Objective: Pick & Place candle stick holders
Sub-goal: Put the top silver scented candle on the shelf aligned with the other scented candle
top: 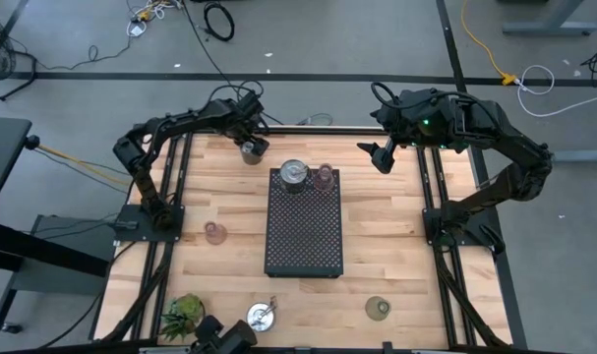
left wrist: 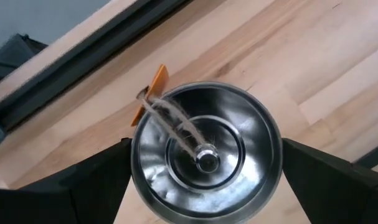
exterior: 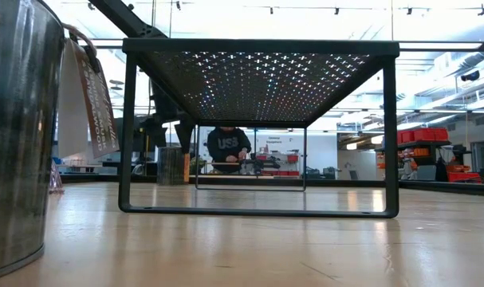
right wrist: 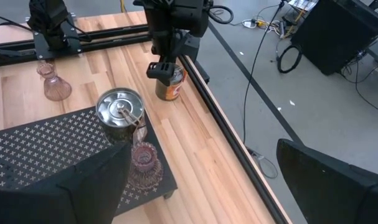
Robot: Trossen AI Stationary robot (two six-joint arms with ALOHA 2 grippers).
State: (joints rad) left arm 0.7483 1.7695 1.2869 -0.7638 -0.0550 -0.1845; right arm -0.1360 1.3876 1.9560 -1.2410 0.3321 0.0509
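A round silvery candle stick holder (left wrist: 238,124) with an orange tag stands on its base near the table's far edge, left of the black perforated tray (top: 305,236). My left gripper (left wrist: 206,155) is open just above it and points steeply down, one finger on either side of its rim. On the tray's far end stand a second silvery holder (top: 294,175) and a pink glass one (top: 325,177). My right gripper (top: 382,157) hangs open, high over the far right. Another pink holder (top: 214,233), a silvery one (top: 262,316) and an olive-green one (top: 378,308) stand on the table.
A spiky green plant (top: 183,313) sits at the near left corner. Black frame rails (top: 431,197) run along both sides of the table. In the low view the near silvery holder (exterior: 14,135) fills the left. A person (exterior: 228,147) is in the room behind.
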